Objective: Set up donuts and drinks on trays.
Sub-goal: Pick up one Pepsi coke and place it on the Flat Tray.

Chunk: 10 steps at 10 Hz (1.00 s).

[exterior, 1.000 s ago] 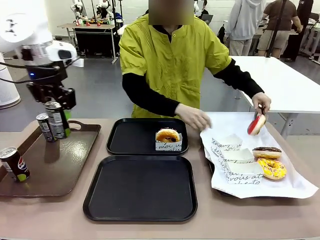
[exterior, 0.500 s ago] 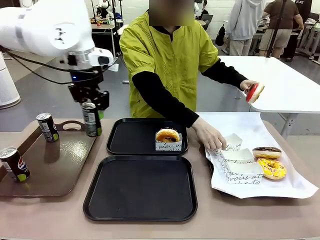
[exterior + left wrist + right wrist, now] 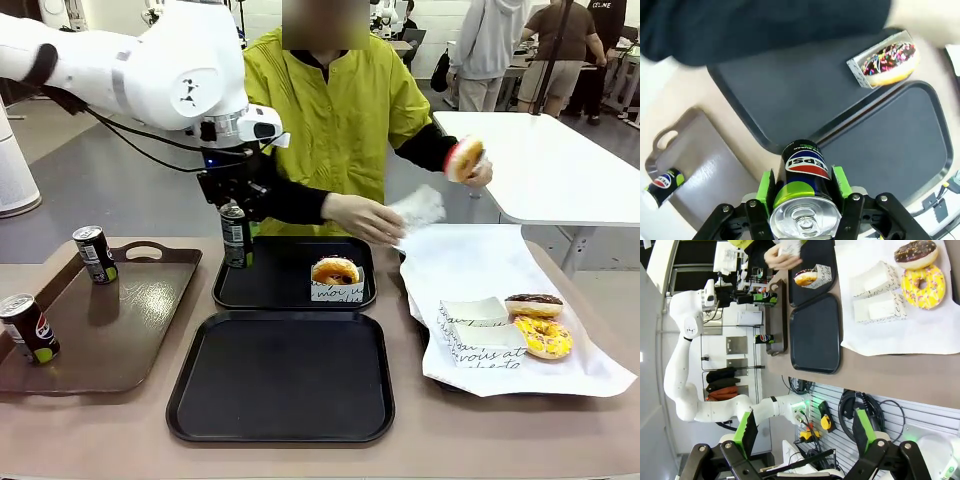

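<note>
One donut (image 3: 335,270) sits on the far tray (image 3: 262,282), left gripper (image 3: 236,215) pinching a can (image 3: 237,246) at its edge, right gripper (image 3: 806,432) spread, near tray (image 3: 280,375) bare.

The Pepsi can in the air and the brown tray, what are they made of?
The Pepsi can looks like thin metal, probably aluminium: bare silver top with a pull tab, glossy printed side. The brown tray looks like hard plastic, maybe lacquered: its smooth surface shows bright reflections.

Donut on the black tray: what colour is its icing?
The donut: dark chocolate, coloured sprinkles; left wrist view.
</note>
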Tool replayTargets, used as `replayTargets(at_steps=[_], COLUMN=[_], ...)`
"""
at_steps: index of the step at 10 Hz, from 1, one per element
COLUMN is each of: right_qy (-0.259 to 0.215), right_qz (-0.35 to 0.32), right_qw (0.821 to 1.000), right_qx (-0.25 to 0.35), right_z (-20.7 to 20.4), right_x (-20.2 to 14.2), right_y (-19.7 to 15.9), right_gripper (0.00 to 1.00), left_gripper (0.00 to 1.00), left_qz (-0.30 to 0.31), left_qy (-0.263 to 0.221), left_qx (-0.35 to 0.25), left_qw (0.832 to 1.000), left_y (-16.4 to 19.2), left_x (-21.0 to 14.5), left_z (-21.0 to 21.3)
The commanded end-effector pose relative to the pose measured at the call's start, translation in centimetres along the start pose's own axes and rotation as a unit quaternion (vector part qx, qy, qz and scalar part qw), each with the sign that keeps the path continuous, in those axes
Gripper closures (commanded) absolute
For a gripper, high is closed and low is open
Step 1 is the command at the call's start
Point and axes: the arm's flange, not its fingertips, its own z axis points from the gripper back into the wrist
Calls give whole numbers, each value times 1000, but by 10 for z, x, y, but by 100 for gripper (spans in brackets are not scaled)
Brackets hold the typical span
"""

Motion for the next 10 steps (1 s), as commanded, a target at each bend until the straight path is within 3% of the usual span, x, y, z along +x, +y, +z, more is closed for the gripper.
replayTargets(at_steps=[1, 2, 3, 4, 5, 9, 10], right_qy=[0, 0, 0, 0, 0, 0, 0], right_qz=[4, 4, 4, 4, 4, 4, 4], right_qw=[1000, 1000, 1000, 1000, 1000, 1000, 1000], right_qx=[8, 8, 8, 8, 8, 8, 8], right_z=[0, 0, 0, 0, 0, 0, 0], right_x=[2, 2, 2, 2, 2, 2, 2], right_y=[0, 0, 0, 0, 0, 0, 0], right_gripper=[0, 0, 0, 0, 0, 0, 0], left_gripper=[43, 43, 43, 43, 43, 43, 43], left_qz=[30, 14, -17, -15, 0, 46, 21], left_qy=[47, 70, 30, -1, -5, 5, 4], left_qx=[26, 19, 23, 41, 53, 46, 49], left_qw=[998, 997, 999, 999, 999, 998, 999], left_y=[14, 27, 30, 27, 28, 48, 36], left_x=[-18, -80, -155, -208, -222, -220, -239], left_z=[28, 76, 122, 149, 154, 156, 169])
